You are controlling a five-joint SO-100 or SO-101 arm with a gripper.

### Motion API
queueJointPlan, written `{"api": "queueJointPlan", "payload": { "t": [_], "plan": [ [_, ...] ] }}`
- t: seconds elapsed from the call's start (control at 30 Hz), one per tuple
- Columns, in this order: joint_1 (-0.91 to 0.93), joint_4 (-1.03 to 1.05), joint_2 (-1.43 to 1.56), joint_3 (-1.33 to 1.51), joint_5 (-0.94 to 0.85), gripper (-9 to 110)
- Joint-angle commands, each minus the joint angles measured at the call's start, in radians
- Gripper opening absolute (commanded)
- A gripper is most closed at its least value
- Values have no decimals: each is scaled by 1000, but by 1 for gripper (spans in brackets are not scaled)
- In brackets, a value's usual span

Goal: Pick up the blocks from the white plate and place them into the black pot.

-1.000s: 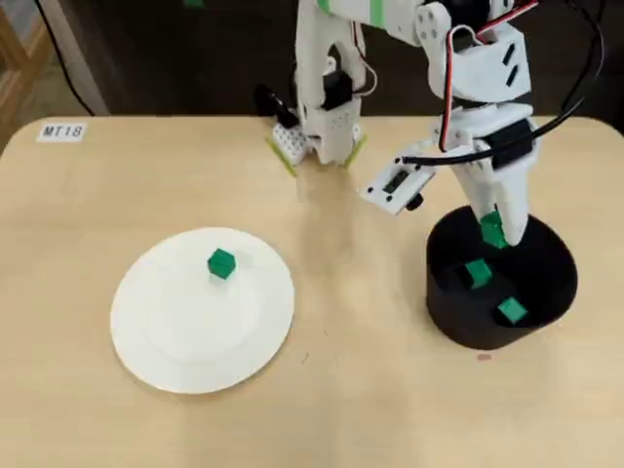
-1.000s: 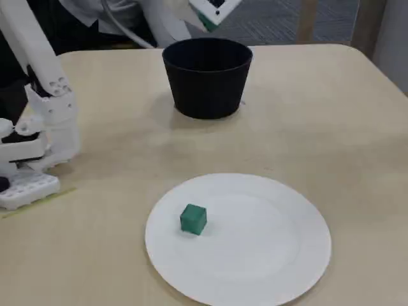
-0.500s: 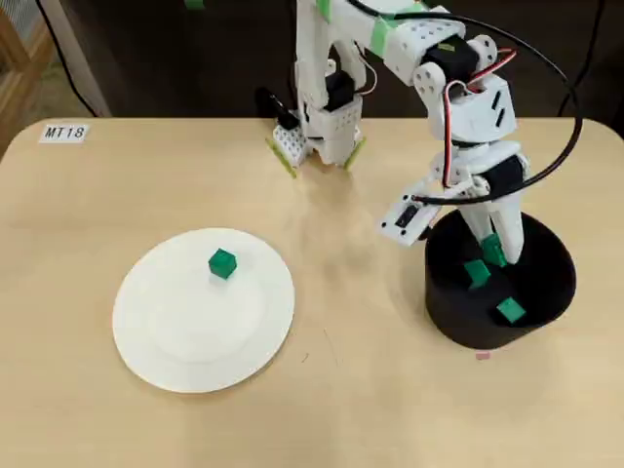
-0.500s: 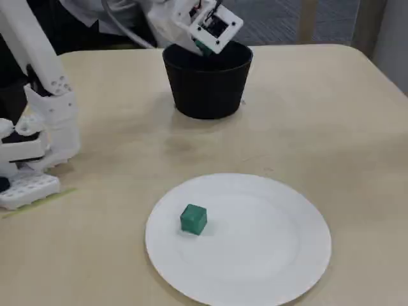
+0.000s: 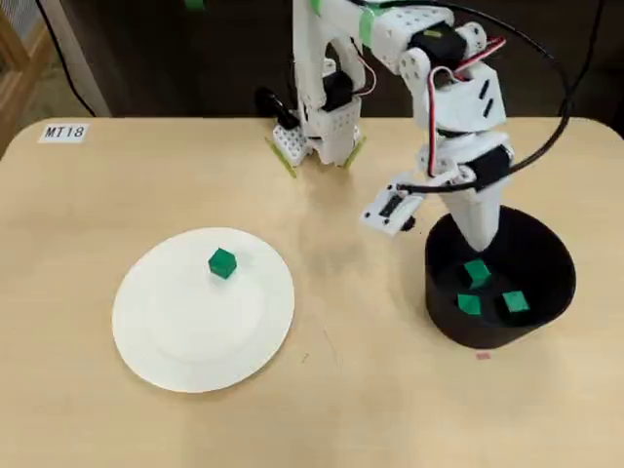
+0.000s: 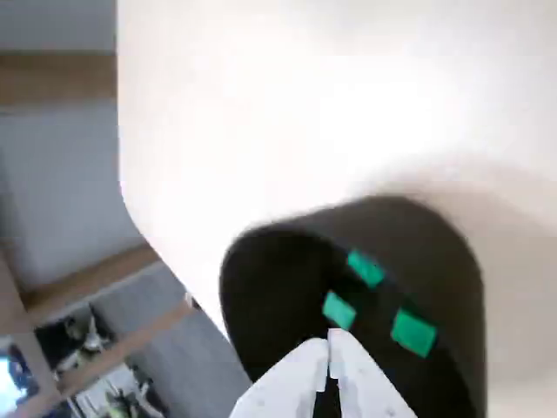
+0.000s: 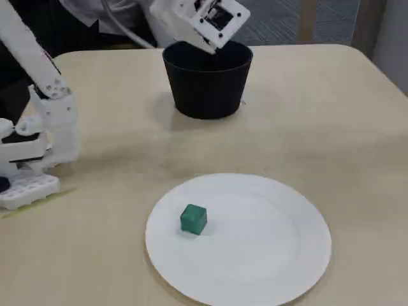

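One green block (image 5: 222, 263) sits on the white plate (image 5: 175, 341), toward its far side; it also shows in the fixed view (image 7: 193, 218) on the plate (image 7: 287, 255). Three green blocks (image 5: 477, 273) (image 5: 469, 304) (image 5: 515, 302) lie inside the black pot (image 5: 551, 283). In the wrist view they (image 6: 365, 268) (image 6: 338, 310) (image 6: 412, 332) lie on the pot's floor (image 6: 270, 296). My gripper (image 5: 481, 246) points down into the pot's mouth. In the wrist view its fingertips (image 6: 329, 341) meet, with nothing between them. In the fixed view the wrist housing hides the fingers above the pot (image 7: 207, 89).
The arm's white base (image 5: 322, 127) is clamped at the table's far edge. A label reading MT18 (image 5: 64, 132) lies at the far left corner. The pot stands near the table's right edge in the overhead view.
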Motion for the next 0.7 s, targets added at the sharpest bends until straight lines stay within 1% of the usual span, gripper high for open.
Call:
{"api": "queueJointPlan", "payload": {
  "t": [0.0,0.1,0.17,0.23,0.33,0.4,0.53,0.67],
  "plan": [
    [302,78,112,6,-49,-2],
    [558,138,140,15,-61,-2],
    [680,175,117,20,-55,-2],
    [758,212,67,23,-49,-2],
    [816,261,-26,23,-35,-2],
    [821,249,-58,32,-37,-2],
    [827,107,3,138,-18,-2],
    [876,20,51,245,-9,-2]
  ]
}}
